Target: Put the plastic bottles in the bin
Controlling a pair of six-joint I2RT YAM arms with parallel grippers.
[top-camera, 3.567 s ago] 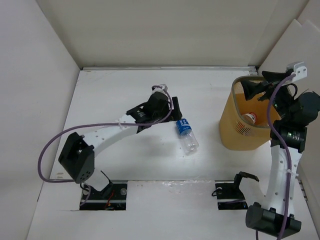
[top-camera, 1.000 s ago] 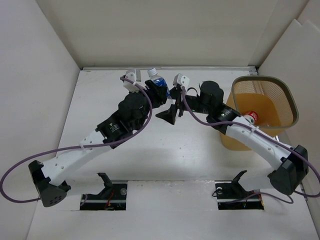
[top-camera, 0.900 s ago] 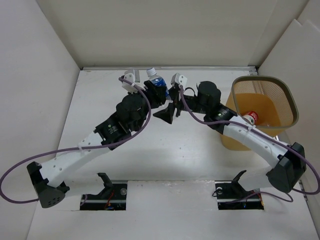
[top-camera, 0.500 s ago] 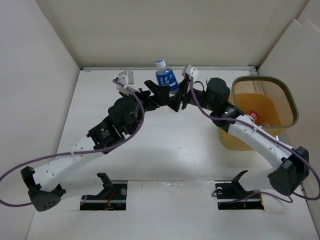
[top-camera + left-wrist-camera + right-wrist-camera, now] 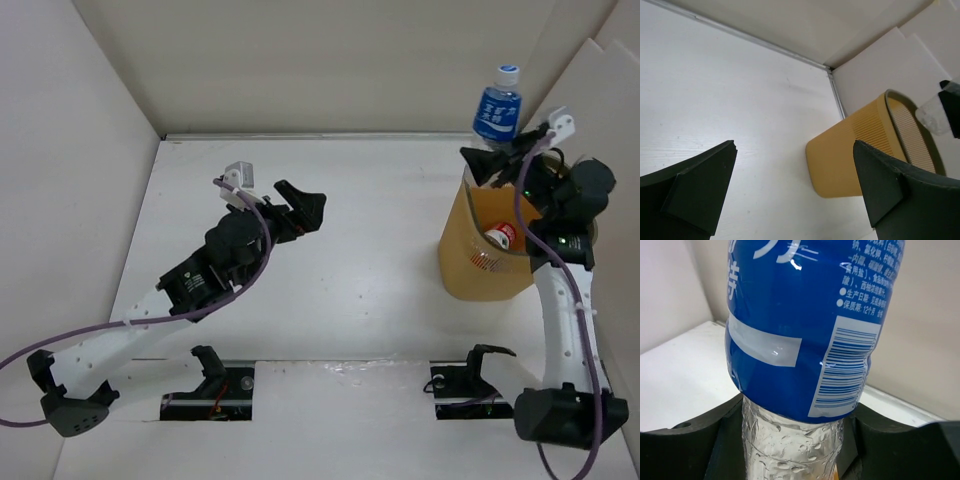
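Note:
My right gripper [image 5: 492,160] is shut on the clear lower part of a blue-labelled, white-capped plastic bottle [image 5: 497,108]. It holds the bottle upright over the far rim of the orange-yellow mesh bin [image 5: 466,268]. In the right wrist view the bottle [image 5: 805,325] fills the frame, clamped between both black fingers of that gripper [image 5: 795,440]. A red-capped bottle [image 5: 500,237] lies inside the bin. My left gripper [image 5: 300,208] stands open and empty over the middle of the table. The left wrist view shows its gripper [image 5: 795,192] with jaws wide apart, the bin [image 5: 855,155] beyond them and the held bottle's base [image 5: 935,112] at the right edge.
White walls enclose the table on three sides, with a white panel [image 5: 590,90] leaning behind the bin. Purple cables loop from both arms. Two black mounts [image 5: 215,375] sit at the near edge.
The bottle passed from my left gripper to my right one. The right arm carried it rightward and up to above the bin. The left gripper opened and drew back toward the left.

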